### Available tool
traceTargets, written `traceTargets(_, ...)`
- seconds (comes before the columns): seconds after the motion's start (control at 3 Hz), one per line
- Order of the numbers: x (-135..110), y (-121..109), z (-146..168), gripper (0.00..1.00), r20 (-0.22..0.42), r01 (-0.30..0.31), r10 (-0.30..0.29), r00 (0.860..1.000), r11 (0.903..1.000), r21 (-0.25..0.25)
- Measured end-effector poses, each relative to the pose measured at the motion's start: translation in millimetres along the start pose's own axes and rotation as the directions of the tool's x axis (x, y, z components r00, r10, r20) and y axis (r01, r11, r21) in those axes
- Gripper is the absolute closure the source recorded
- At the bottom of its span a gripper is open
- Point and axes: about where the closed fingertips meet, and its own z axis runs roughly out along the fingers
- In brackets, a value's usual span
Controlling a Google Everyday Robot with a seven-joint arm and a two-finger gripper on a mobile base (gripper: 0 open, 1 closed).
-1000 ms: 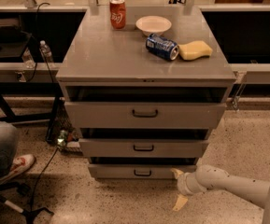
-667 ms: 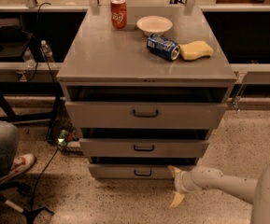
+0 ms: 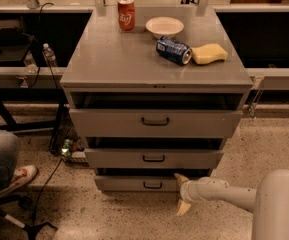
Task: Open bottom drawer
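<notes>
The bottom drawer [image 3: 134, 184] is the lowest and shortest grey front of the cabinet, with a small dark loop handle [image 3: 152, 185] at its centre. It stands slightly out from the cabinet, with a dark gap above it. My gripper [image 3: 181, 194] reaches in from the lower right on a white arm [image 3: 224, 194]. Its two pale fingers are spread apart, one up at the drawer's right top edge and one down toward the floor. It sits just right of the handle and holds nothing.
The mid-sized drawer [image 3: 154, 158] and the tall top drawer [image 3: 155, 121] are also slightly out. On the cabinet top sit a red can [image 3: 126, 14], a white bowl [image 3: 164, 26], a blue can [image 3: 173, 50] on its side and a yellow sponge [image 3: 209, 53]. A person's leg and shoe [image 3: 16, 176] are at left.
My gripper has moved left along the bottom drawer's front, closer to the handle. The drawers have not visibly moved.
</notes>
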Motion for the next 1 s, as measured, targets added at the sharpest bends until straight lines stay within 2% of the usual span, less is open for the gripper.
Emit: traceTargets(1.0,-6,-42,53,0.0,0.002,0.057,-0.057,0.998,0.9975,0.041)
